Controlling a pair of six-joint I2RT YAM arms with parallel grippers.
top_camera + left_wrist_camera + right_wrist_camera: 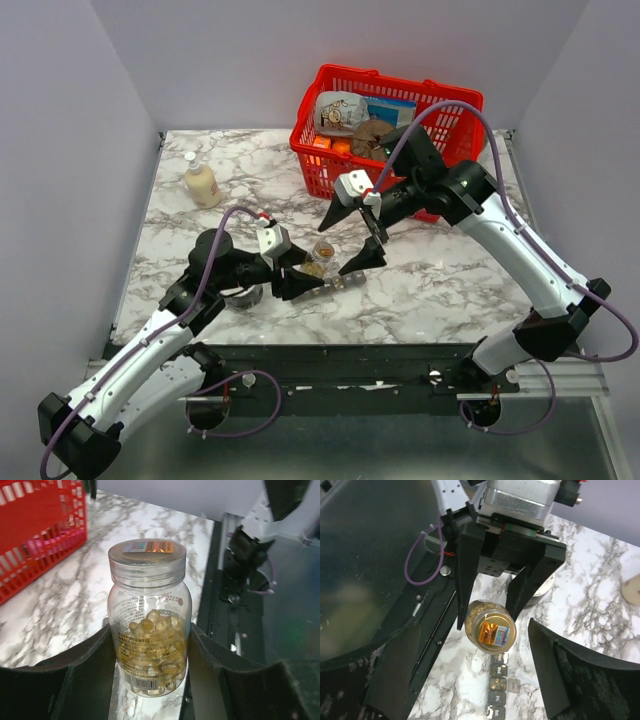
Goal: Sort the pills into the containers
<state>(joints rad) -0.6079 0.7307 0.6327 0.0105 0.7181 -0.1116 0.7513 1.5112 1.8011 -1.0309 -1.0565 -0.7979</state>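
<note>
A small clear bottle [147, 615] of amber pills [160, 630] stands upright between the black fingers [87, 680] of my left gripper [150, 632], which is shut on it. Its clear cap [147, 555] is on. In the top view the bottle [322, 258] hangs well above the table, with the left gripper [308, 270] on its left. My right gripper [350, 238] is open, one finger on each side of the bottle, apart from it. Seen from the right wrist, the bottle [490, 629] sits over one end of the dark containers strip [497, 695]. One compartment [498, 682] lies open with pills inside.
A red mesh basket [385, 130] full of goods stands at the back of the marble table [450, 290]. A cream pump bottle [201, 182] is at the back left. A small round grey thing [242, 295] lies under the left arm. The table's black front rail [225, 605] is close by.
</note>
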